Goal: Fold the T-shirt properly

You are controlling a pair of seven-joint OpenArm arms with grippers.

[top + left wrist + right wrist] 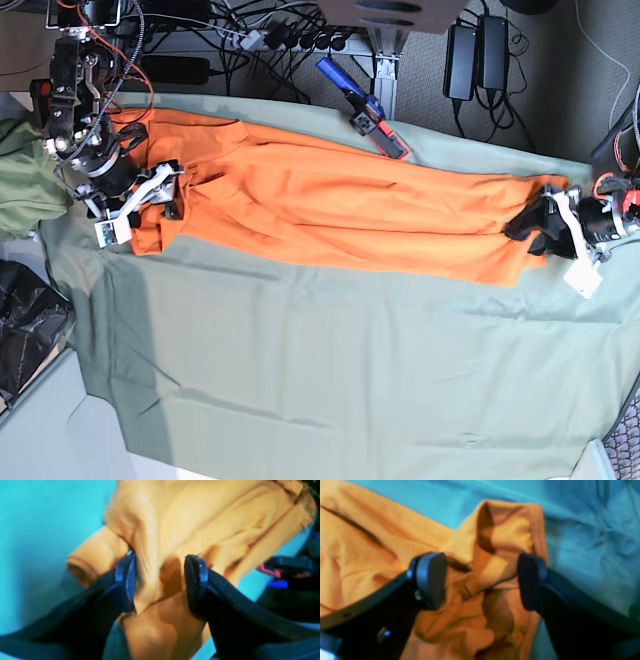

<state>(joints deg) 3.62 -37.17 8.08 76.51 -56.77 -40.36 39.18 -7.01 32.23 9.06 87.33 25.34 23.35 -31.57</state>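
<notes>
Right gripper (pixel 480 580) first: its jaws stand wide apart, one black pad on each side of a rumpled fold of the T-shirt (pixel 330 205), and neither pad presses the fabric. The cloth bunches loosely between them, a short hemmed flap standing up just beyond the tips. Over to the left gripper (pixel 158 580): jaws parted here too, straddling a ridge of orange fabric that runs up between the two fingers; the cloth brushes the inner faces, but whether it is pinched, I cannot tell. A rolled hem curls out just to the left of that gripper in the wrist view.

From the base camera, the T-shirt lies stretched in a long orange band across the far half of the pale green cloth (pixel 330 380) covering the table, one gripper at each end. An olive-green garment (pixel 25 185) sits bunched at the left edge, cables and power bricks (pixel 477 55) beyond the table.
</notes>
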